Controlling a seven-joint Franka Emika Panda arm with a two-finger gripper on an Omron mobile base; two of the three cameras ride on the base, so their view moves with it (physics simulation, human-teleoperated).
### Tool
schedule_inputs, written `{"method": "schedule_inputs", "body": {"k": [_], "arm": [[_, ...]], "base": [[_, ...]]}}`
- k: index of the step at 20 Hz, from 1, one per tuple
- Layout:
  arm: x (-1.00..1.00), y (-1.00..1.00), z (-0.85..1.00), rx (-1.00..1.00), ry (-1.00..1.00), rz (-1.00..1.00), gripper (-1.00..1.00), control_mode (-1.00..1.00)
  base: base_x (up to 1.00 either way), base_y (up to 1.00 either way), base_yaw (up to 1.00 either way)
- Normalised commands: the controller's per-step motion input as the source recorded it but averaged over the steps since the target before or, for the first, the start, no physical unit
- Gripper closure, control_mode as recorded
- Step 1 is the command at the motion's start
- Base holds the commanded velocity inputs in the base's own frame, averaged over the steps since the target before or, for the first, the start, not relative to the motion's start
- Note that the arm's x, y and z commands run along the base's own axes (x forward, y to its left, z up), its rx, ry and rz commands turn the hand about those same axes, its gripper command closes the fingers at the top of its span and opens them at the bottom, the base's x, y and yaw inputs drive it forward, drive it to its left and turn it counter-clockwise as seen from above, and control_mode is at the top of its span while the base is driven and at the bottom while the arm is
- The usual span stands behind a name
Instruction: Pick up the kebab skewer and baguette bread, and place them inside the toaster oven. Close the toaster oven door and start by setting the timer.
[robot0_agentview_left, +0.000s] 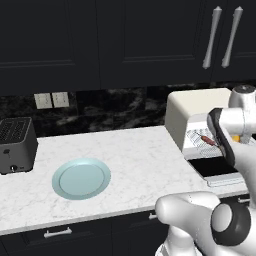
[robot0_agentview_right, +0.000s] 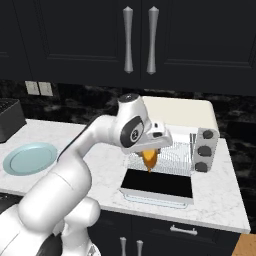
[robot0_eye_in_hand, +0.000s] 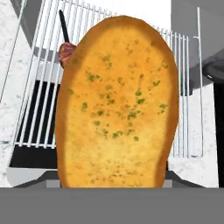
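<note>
My gripper (robot0_agentview_right: 149, 151) is shut on the baguette bread (robot0_agentview_right: 149, 159), a golden-brown loaf hanging end-down just in front of the toaster oven's (robot0_agentview_right: 185, 113) opening, above the lowered toaster oven door (robot0_agentview_right: 157, 186). In the hand view the baguette bread (robot0_eye_in_hand: 118, 105) covers my fingertips. Behind it, the kebab skewer (robot0_eye_in_hand: 64, 49) lies on the wire rack (robot0_eye_in_hand: 35, 92). The kebab skewer (robot0_agentview_left: 207, 140) also shows on the rack in the left base view, beside my forearm.
Grey knobs (robot0_agentview_right: 204, 150) line the oven's right side. A round light-blue plate (robot0_agentview_left: 81, 178) lies bare on the marble counter (robot0_agentview_left: 140, 155), and a dark slot toaster (robot0_agentview_left: 16, 145) stands at the far left. Dark cabinets with bar handles (robot0_agentview_right: 128, 40) hang overhead.
</note>
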Motion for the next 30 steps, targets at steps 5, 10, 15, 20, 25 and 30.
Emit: {"method": "schedule_inputs", "body": {"k": [5,10,15,20,25,30], "arm": [[0.11,-0.67,-0.11,0.15,-0.20,-0.26,1.00,-1.00],[0.30,-0.33,-0.08,0.11,-0.13,-0.20,1.00,-1.00],[0.32,-0.17,-0.14,0.10,-0.02,-0.17,1.00,-1.00],[0.08,-0.13,-0.21,0.07,0.00,-0.15,1.00,-1.00],[0.26,-0.03,-0.03,0.03,-0.01,-0.12,1.00,-1.00],[0.20,0.00,-0.15,0.04,-0.01,-0.10,1.00,-1.00]], "base": [[0.00,0.00,0.00],[0.00,0.00,0.00],[0.00,0.00,0.00],[0.00,0.00,0.00],[0.00,0.00,0.00],[0.00,0.00,0.00]]}}
